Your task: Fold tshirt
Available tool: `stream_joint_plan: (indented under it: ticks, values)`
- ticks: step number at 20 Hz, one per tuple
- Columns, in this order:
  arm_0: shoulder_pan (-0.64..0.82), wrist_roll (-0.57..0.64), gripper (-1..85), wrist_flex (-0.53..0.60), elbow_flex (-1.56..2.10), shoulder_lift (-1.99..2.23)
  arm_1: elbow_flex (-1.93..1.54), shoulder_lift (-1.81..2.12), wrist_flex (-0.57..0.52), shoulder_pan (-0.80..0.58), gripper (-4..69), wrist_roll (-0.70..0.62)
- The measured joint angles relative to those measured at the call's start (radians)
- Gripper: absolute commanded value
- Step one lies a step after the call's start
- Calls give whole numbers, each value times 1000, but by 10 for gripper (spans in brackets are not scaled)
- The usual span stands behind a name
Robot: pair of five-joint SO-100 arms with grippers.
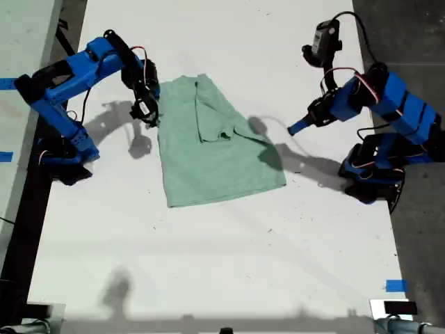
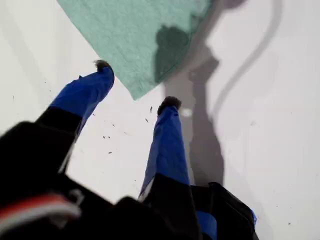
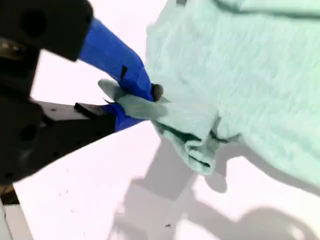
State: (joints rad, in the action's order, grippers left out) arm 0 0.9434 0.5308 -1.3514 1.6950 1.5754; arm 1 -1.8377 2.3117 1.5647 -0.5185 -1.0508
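Exterior view shows one tshirt [image 1: 212, 149] on a white table [image 1: 229, 257], partly folded, with one side laid over the middle; it lies between two blue arms, nearer the far edge than the near one. One arm stands at that view's left, one at its right.

First wrist view looks along the first gripper [image 2: 134, 85], whose two fingers are spread wide and hold nothing; one corner of the tshirt [image 2: 135, 35] lies just beyond the fingertips, apart from them. This is the arm at the exterior view's right, its gripper [image 1: 295, 127] hovering beside the cloth.

Second wrist view shows the second gripper [image 3: 135, 97] pinched on a bunched edge of the tshirt [image 3: 240, 75] (one fold of fabric hangs past the tip). That gripper [image 1: 147, 108] sits at the cloth's left edge in the exterior view.
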Motion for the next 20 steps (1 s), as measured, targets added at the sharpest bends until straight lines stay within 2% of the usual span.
stream_joint_plan:
  ticks: [5,7,10,11,12,14,17,20]
  values:
    - [-138,-25,1,-146,-600,-437,-20,2,0,0,185,20]
    - [-160,-25,1,-112,-724,-541,-41,23,0,0,179,26]
    - [-170,-23,24,28,-762,-618,-80,52,0,0,171,34]
    - [-173,-23,180,81,-762,-650,-89,61,0,0,169,38]
    - [-176,-20,253,129,-762,-684,-98,71,0,0,167,38]
    - [-181,28,294,201,-762,-721,-115,89,0,0,162,46]
    - [-195,80,291,227,-762,-723,-130,94,-5,0,157,55]
    - [-206,69,289,143,-762,-653,-155,95,-23,0,154,61]
